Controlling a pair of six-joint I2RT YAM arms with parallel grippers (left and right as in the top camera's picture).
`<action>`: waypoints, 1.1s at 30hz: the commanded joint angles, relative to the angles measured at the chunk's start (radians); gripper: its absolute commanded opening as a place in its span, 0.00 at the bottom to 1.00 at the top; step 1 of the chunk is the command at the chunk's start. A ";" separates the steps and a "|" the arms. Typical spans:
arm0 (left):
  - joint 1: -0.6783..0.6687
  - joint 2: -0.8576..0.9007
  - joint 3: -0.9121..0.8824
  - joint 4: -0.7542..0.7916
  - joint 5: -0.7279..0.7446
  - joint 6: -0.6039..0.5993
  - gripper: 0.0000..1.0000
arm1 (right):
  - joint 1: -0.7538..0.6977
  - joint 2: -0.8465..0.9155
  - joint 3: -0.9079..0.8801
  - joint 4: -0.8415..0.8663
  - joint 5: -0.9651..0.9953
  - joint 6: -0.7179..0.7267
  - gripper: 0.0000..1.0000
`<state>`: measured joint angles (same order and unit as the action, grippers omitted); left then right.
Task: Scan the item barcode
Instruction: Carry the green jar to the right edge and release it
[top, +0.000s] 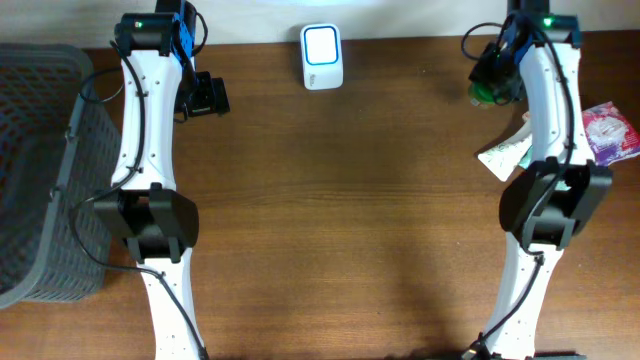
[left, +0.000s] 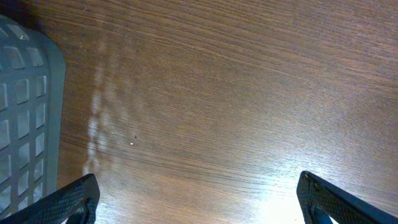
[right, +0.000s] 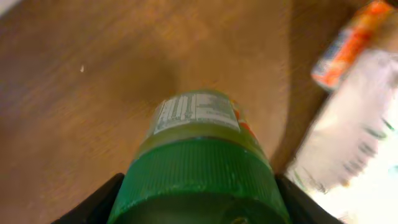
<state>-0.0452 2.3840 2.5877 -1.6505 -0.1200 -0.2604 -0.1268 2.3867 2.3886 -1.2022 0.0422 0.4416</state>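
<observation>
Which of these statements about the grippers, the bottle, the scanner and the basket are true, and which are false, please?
1. The right gripper grips a green-capped bottle. True.
2. The left gripper holds a packet. False: it is open and holds nothing.
3. The white scanner sits near the table's far edge, between the two arms. True.
4. The grey basket stands beside the right arm. False: it is at the left side, next to the left arm.
</observation>
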 joint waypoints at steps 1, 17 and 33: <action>0.003 -0.004 -0.003 -0.001 0.003 0.011 0.99 | -0.036 0.011 -0.106 0.082 0.003 0.005 0.55; 0.002 -0.004 -0.003 -0.001 0.003 0.011 0.99 | -0.089 -0.024 0.232 -0.219 -0.010 0.000 0.99; 0.003 -0.004 -0.003 -0.001 0.003 0.011 0.99 | 0.094 -0.700 0.010 -0.496 -0.159 -0.206 0.99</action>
<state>-0.0452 2.3840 2.5870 -1.6497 -0.1204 -0.2604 -0.0410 1.8191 2.5278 -1.6909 -0.1902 0.2466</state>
